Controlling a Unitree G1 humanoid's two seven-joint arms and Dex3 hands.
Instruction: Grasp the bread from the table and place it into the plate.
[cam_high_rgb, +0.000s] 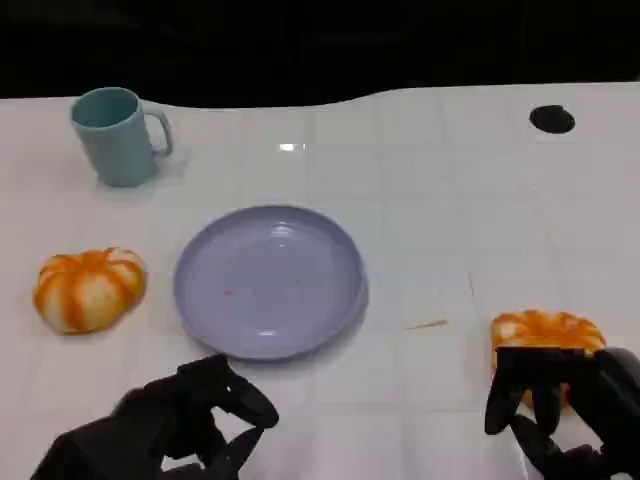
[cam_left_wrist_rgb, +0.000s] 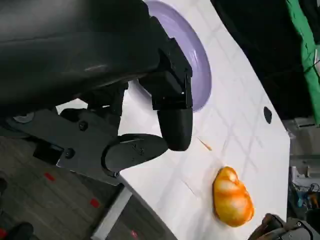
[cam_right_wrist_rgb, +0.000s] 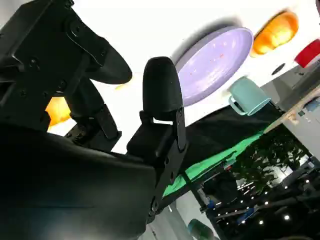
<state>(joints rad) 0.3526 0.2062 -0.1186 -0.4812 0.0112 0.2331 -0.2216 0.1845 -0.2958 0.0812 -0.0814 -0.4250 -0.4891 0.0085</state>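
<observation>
Two breads (cam_high_rgb: 547, 335) (cam_high_rgb: 90, 288), right hand (cam_high_rgb: 560, 400) seemingly over one.

Left hand (cam_high_rgb: 190, 415): matte black throughout, many-fingered, chunky angular segments with rounded tips. Left wrist view shows a large smooth black shell, faintly glossy, with a soft grey sheen along its upper curve. Fingers (cam_left_wrist_rgb: 172, 117) blocky, squared housings stepping down to a rounded capsule-like tip. Flat black bracket plate beneath, several small round screw heads set in it; one larger circular fitting at the plate's edge.

Right hand (cam_high_rgb: 570, 400): same black finish, same build. Right wrist view: broad dark shell, one finger (cam_right_wrist_rgb: 160, 92) ending in a smooth domed pad, thin pale seam below the pad. Angular black linkage plates with recessed screws beside it
</observation>
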